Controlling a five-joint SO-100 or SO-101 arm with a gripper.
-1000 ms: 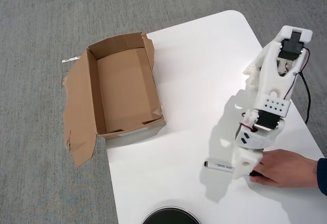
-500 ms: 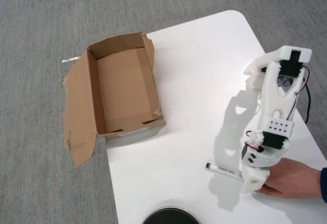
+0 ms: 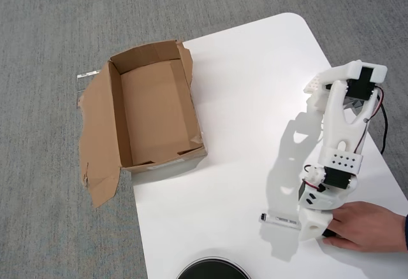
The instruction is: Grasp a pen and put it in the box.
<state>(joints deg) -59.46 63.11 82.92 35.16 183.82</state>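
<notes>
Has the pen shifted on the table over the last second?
Yes. The pen has slid slightly toward the bottom of the overhead view, away from the box, nearer the dark round object at the bottom edge.

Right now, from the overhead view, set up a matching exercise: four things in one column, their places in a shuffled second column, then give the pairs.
Things:
1. pen
2. box
3. hand
4. gripper

Places:
A. far left, partly overhanging the table edge
B. lower right corner of the view, touching the gripper
C. flat on the table, sticking out leftward from the gripper
D. low over the table, at the pen's right end

Pairs: 1-C, 2-A, 3-B, 4-D
</notes>
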